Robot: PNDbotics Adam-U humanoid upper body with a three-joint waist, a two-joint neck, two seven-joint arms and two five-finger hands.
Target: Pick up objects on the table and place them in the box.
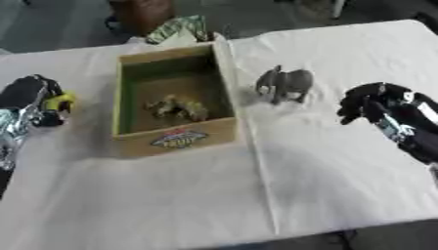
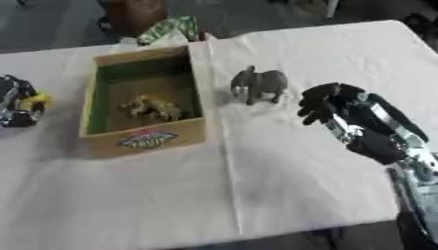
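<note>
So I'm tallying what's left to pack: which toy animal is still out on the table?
The grey elephant, standing on the white cloth right of the box, near the right hand. The tan animal already lies inside the box.
</note>
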